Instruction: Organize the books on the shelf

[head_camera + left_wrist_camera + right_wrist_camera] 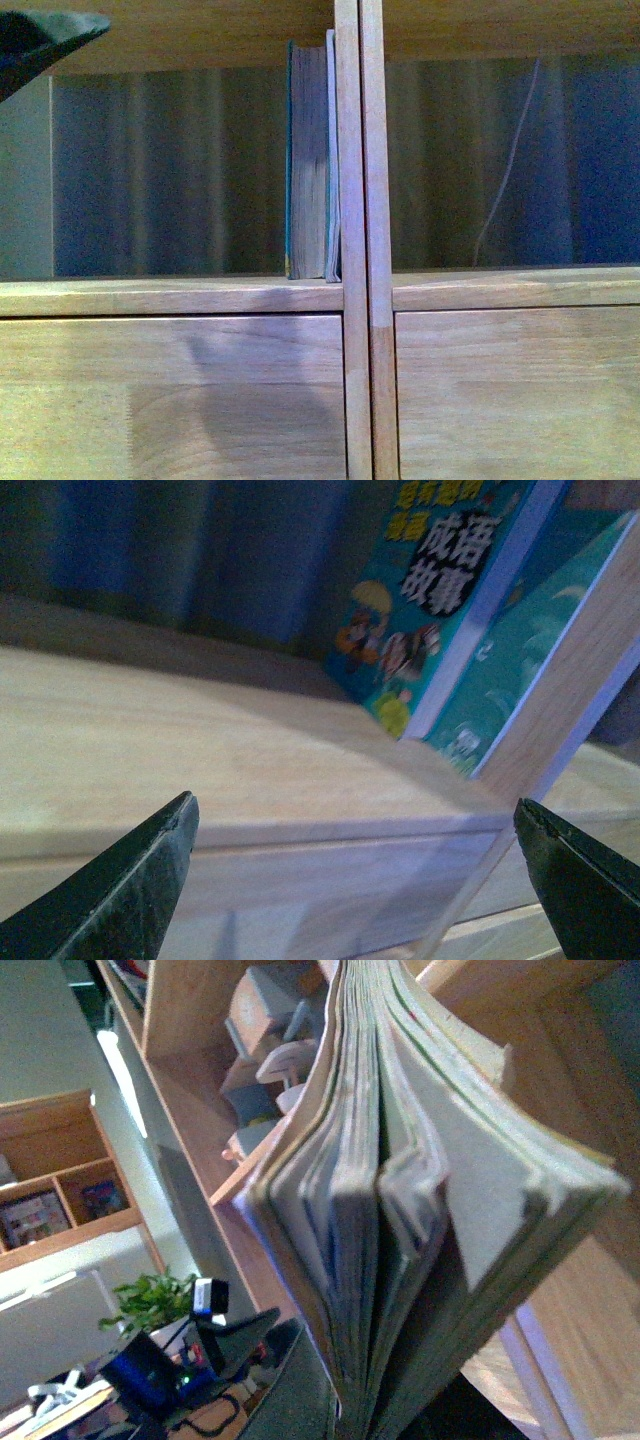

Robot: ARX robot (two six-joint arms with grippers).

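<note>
Holds nothing in the left gripper point(352, 805), spread wide. Faces thick teal-covered book point(308, 160) ahead-right, standing upright against central post of light-brown wooden shelf point(170, 296). Cannot tell right gripper's grip.

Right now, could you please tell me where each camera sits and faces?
Front view: on the body, facing the shelf; two books stand against its central upright; dark shape top left, probably the left arm.
Left wrist view: on the left arm, looking between the fingers of the open left claw at those books' teal covers.
Right wrist view: on the right arm, close against the page edges of a thick book; right claw unclear.
Shared: front and left wrist, the same books.
</note>
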